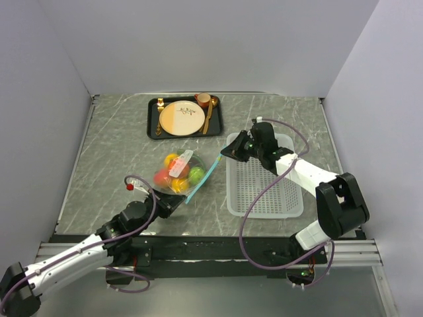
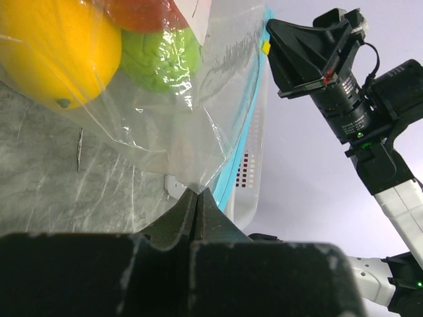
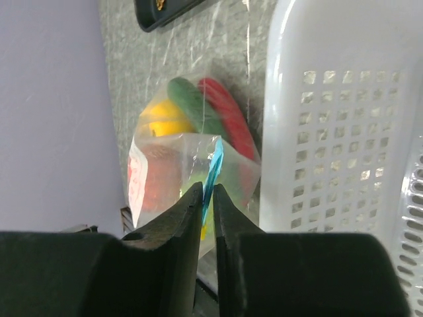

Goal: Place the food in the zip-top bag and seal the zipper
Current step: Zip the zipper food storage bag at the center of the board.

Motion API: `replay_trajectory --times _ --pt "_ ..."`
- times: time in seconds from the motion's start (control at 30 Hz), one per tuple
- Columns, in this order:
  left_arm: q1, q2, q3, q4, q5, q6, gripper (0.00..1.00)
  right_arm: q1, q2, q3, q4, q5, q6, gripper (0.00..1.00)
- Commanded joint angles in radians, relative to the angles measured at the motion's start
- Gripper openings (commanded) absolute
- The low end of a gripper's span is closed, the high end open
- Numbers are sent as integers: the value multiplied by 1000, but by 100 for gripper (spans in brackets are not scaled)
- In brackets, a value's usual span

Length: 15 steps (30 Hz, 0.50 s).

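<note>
- Top external view is showing the bag point(image 1: 180, 173) lying at the middle of the table point(image 1: 106, 152), with the food point(image 1: 163, 177) bunched inside it.
- The zipper point(image 1: 203, 178) is running along the bag's 3 o'clock edge, slanting from 1 o'clock down to 5 o'clock.
- The left gripper point(image 1: 173, 200) is reaching in at the bag's 6 o'clock corner. In the left wrist view its jaws are clenching a fold of clear film just beside the zipper's end.
- The right gripper point(image 1: 225, 153) is meeting the zipper's 1 o'clock end. In the right wrist view its jaws are slightly open around the blue strip.
- A lemon point(image 2: 59, 53) and a lime point(image 2: 162, 56) are pressing against the film; a green chili point(image 3: 192, 105) and a red chili point(image 3: 225, 112) are lying side by side.
- Whether the zipper is sealed, I cannot tell.
- The basket point(image 1: 287, 198) is sitting at the bag's 3 o'clock, just beside the zipper.
- A tray point(image 1: 153, 109) is carrying a plate point(image 1: 178, 119) at the bag's 12 o'clock, well apart.
</note>
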Motion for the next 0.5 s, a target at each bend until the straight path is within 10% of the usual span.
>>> replay_trajectory --times 0.0,0.17,0.47 --pt "2 -11 -51 5 -25 -3 1 -10 3 33 64 -25 -12 30" --pt "4 41 -51 58 -13 -3 1 -7 -38 -20 100 -42 10 51" --pt "2 55 -51 73 -13 5 1 17 -64 -46 81 -53 25 46"
